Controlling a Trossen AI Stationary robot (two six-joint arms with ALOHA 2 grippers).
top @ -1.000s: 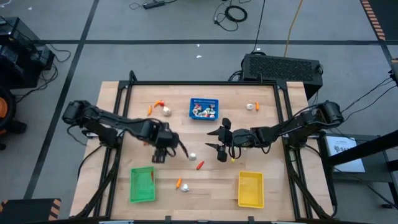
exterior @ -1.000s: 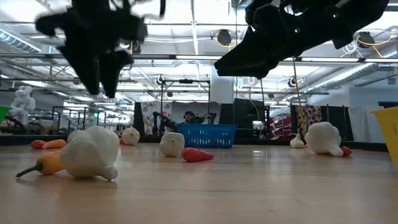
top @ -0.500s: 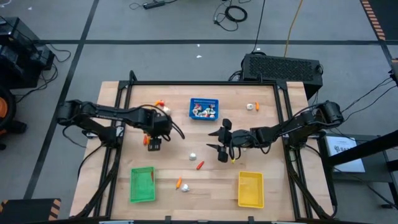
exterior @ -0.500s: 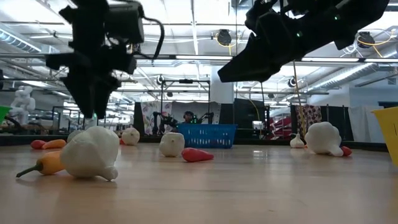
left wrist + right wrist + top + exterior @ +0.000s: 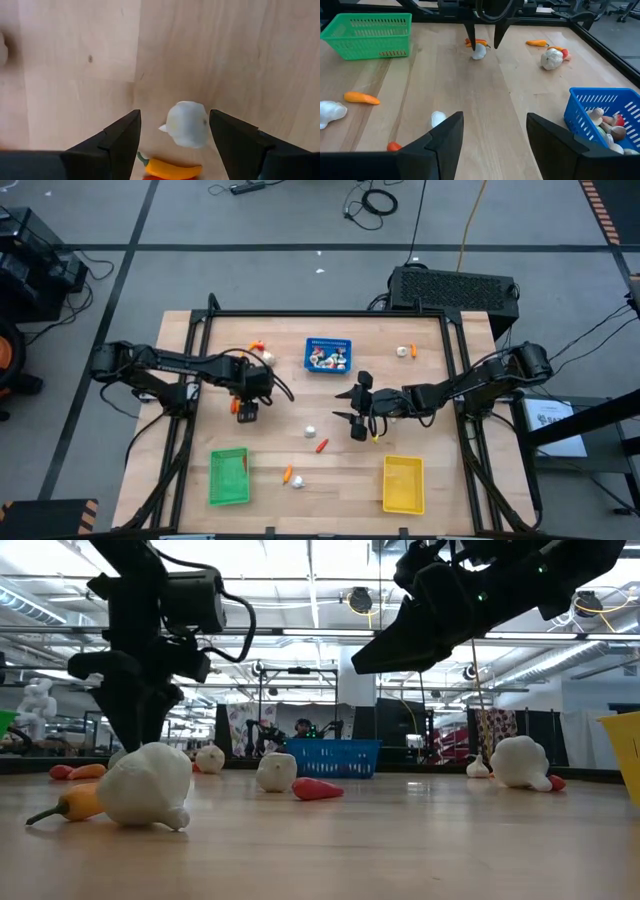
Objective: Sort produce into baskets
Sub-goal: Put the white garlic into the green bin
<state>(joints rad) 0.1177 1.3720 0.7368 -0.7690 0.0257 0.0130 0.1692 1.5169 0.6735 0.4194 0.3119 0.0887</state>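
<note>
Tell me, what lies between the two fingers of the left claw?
In the left wrist view, a white garlic bulb lies on the table between the open left claw's fingers, with an orange pepper beside it.

High view looks straight down on the whole table [image 5: 330,480]; low view sits at tabletop height, facing level across it into the room. Left wrist view looks close down at a white bulb [image 5: 187,124]; right wrist view, farther off, shares that bulb.

Left gripper [image 5: 246,413] moved left — lowered over garlic bulb [image 5: 187,124].
</note>
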